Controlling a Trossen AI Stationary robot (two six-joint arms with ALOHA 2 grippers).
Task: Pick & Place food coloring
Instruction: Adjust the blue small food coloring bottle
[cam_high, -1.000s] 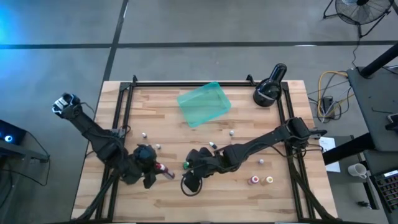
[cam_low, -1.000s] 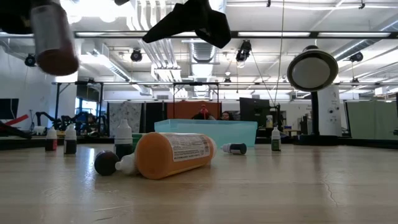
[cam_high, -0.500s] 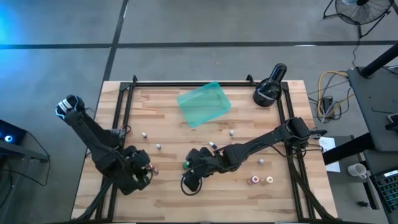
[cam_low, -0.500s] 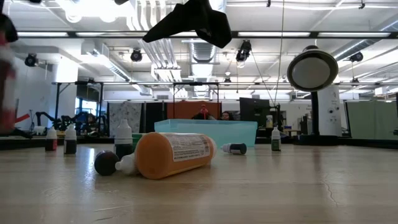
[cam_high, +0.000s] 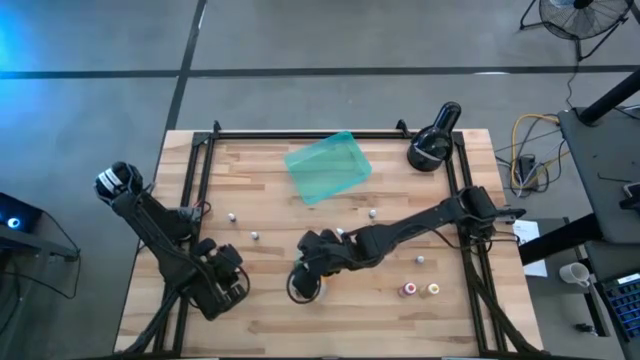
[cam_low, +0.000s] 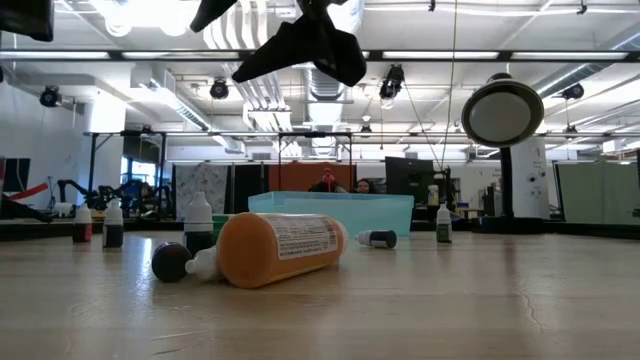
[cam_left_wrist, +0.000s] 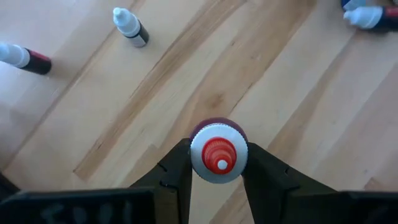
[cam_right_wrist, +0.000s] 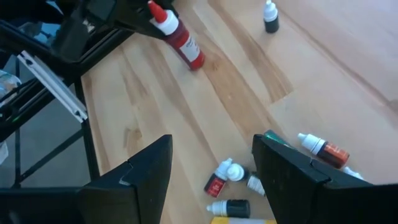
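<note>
1. The left gripper (cam_left_wrist: 216, 186) is clamped on a red food coloring bottle (cam_left_wrist: 217, 154), its white cap with a red tip facing the wrist camera, the two dark fingers (cam_left_wrist: 173, 171) pressing either side.
2. Seen from above, the left gripper (cam_high: 222, 280) sits well to the near-left of the teal tray (cam_high: 328, 167), by the table's front-left corner.
3. The right wrist view shows that red bottle (cam_right_wrist: 177, 34) standing on the wood.
4. The right gripper (cam_right_wrist: 208, 165) has its jaws half open and holds nothing; it hangs in front of the tray, above a cluster of small bottles (cam_right_wrist: 231, 177) lying on the table.
5. In the low view, an orange bottle (cam_low: 272, 248) lies on its side in front of the tray (cam_low: 330, 212).
6. Further small bottles (cam_high: 255, 236) stand scattered on the wood between the tray and the grippers.
7. A black round device (cam_high: 434, 140) stands to the right of the tray.
</note>
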